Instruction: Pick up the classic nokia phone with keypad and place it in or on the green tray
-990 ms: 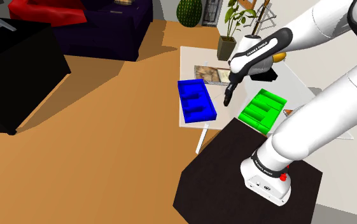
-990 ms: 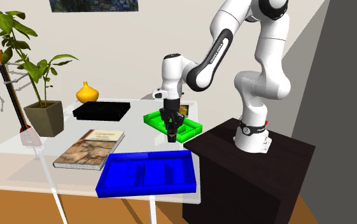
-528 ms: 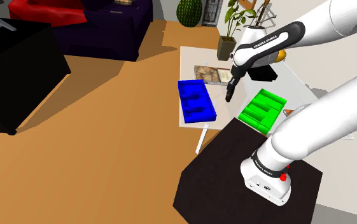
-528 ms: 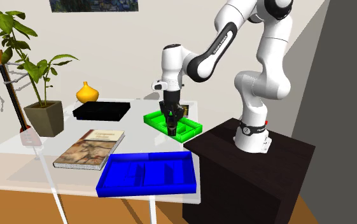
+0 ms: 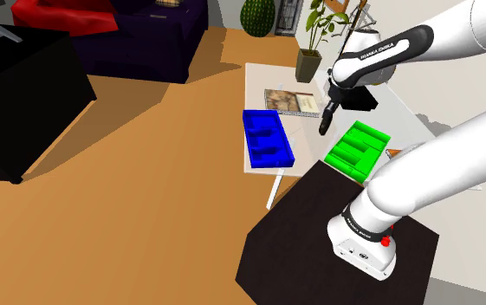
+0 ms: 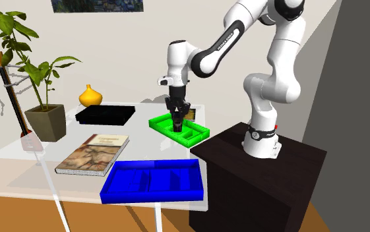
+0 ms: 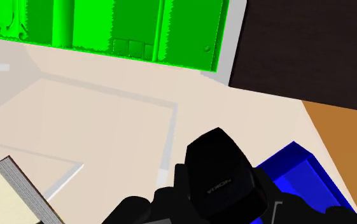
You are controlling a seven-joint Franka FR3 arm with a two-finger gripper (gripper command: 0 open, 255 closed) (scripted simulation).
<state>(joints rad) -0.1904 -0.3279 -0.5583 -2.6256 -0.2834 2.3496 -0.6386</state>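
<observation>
A black keypad phone (image 7: pixel 218 172) is clasped between my black fingers, so my gripper (image 7: pixel 220 194) is shut on it. In the shoulder view the gripper (image 5: pixel 325 125) hangs above the white table, between the blue tray (image 5: pixel 268 137) and the green tray (image 5: pixel 359 149), just off the green tray's left side. In the second exterior view the gripper (image 6: pixel 177 121) points down with the phone (image 6: pixel 177 124) at the front edge of the green tray (image 6: pixel 188 133). Ahead of the phone in the wrist view lies the green tray (image 7: pixel 107 25) with its compartments.
A book (image 6: pixel 94 153), a black box (image 6: pixel 105 115), a yellow vase (image 6: pixel 91 96) and a potted plant (image 6: pixel 41 99) share the table. The blue tray (image 6: pixel 152 179) lies at the table's front edge. My dark stand (image 5: pixel 336 251) adjoins the table beside the green tray.
My gripper has carried the phone away from the blue tray toward the green tray, moving to the shoulder view's right and slightly up. The things on the table have not moved.
</observation>
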